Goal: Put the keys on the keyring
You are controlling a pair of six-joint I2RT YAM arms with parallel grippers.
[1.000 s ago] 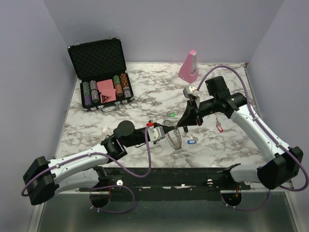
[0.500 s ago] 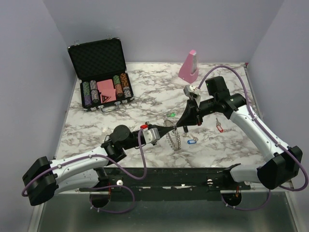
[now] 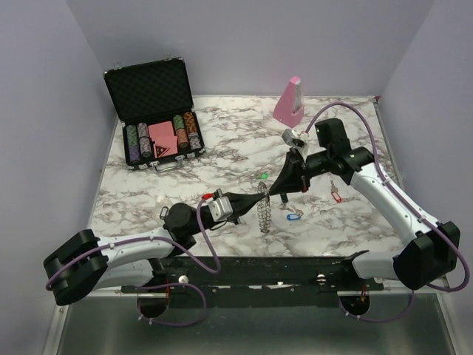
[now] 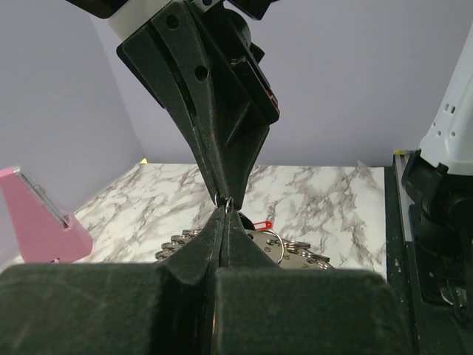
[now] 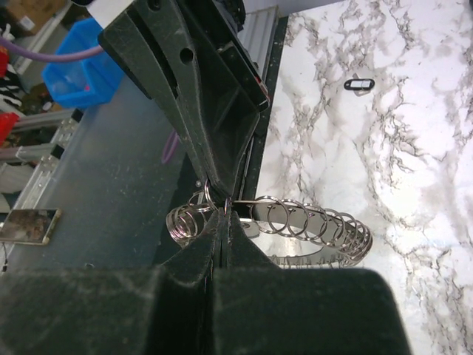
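Keyring (image 3: 264, 213) upright mid bench (image 3: 222, 144), edge-on, looks like coil; left claw (image 3: 259, 199) and right claw (image 3: 274, 194) meet tip to tip at its top, both squeezed together on rim loop; blue key (image 3: 293, 217) just right of keyring, red key (image 3: 337, 197) further right, green key (image 3: 263, 176) behind, all lying loose on bench

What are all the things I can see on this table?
keyring: one, grey, upright mid-table, pinched by both end effectors.
keys: four seen; tags blue, green, red, black; loose on table.
chip case: one, black, open, far left.
wedge block: one, pink, far edge.
table: one, white marble.
left end effector: one, black, shut on keyring.
right end effector: one, black, shut on keyring.
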